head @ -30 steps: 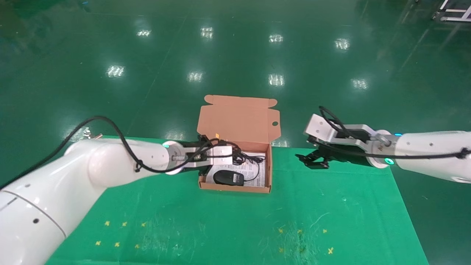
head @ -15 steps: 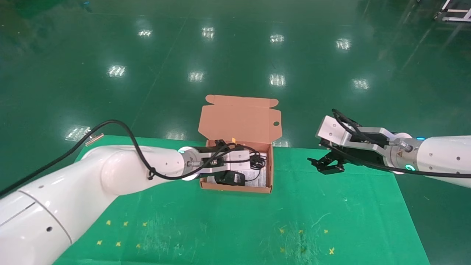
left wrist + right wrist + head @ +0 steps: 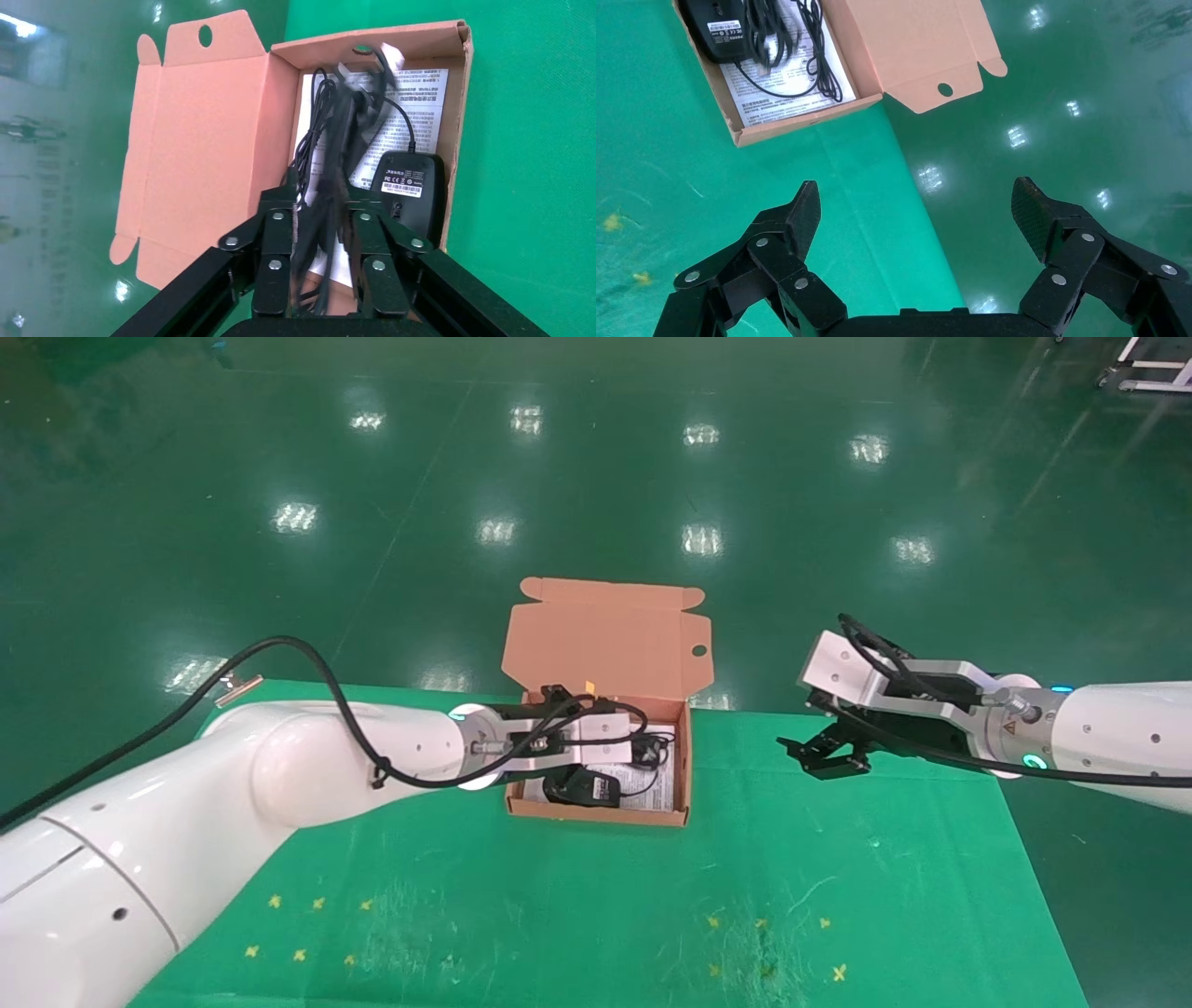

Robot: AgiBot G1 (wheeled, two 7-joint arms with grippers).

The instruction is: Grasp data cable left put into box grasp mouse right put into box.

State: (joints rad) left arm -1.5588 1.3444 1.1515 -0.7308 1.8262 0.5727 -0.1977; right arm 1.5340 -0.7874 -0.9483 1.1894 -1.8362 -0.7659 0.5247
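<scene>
The orange-brown box stands open at the table's far middle, its lid tipped back. The black mouse lies inside on the white leaflet, and its thin cord lies loose beside it. My left gripper hangs over the box, shut on the data cable. In the left wrist view the cable bundle runs out between the left gripper's fingers above the leaflet, next to the mouse. My right gripper is open and empty, right of the box.
The green mat carries small yellow marks near its front. The right gripper hovers at the mat's far edge above the glossy green floor. The box and the mouse also show in the right wrist view.
My left gripper has moved right over the box with the data cable and now partly covers the mouse. My right gripper has drawn back to the right, away from the box.
</scene>
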